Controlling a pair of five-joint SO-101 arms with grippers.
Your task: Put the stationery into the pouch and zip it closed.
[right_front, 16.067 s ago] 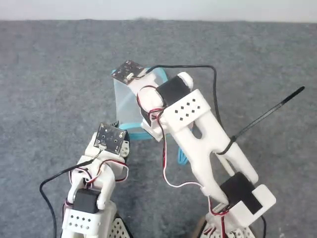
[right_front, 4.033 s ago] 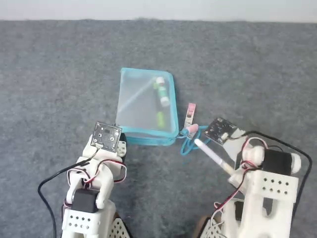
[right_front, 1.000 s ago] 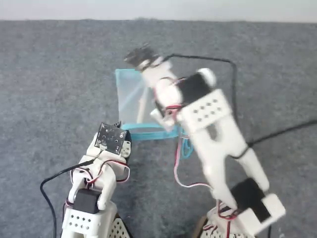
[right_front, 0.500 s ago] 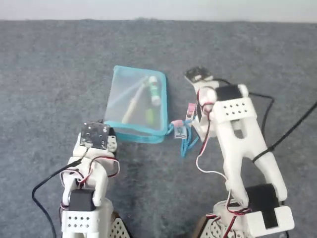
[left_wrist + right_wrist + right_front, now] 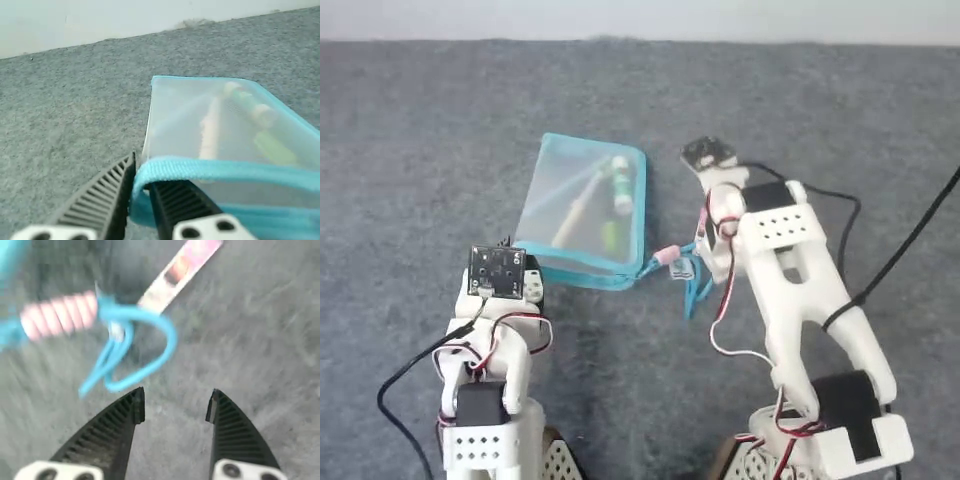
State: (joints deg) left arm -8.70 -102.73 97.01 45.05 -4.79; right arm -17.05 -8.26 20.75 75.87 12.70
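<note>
The left gripper is pinching the near corner of a translucent zip pouch with turquoise trim. Its ribbed black fingers are standing almost together, with the pouch's trimmed edge squeezed between them. Beyond those fingertips the pouch is lying flat on the grey felt-like table cover, and inside it a green and white marker is resting beside a cream-coloured pen. The right gripper is hovering with its fingers spread wide apart and nothing between them, just bare grey cover. A little way ahead of its fingertips a thin blue cord loop is lying, tied to a ribbed pink zipper pull. A pink and white flat clip is lying just past the loop. From above, the pouch is sitting between the two arms, and the pull is sticking out of the corner nearest the right arm.
</note>
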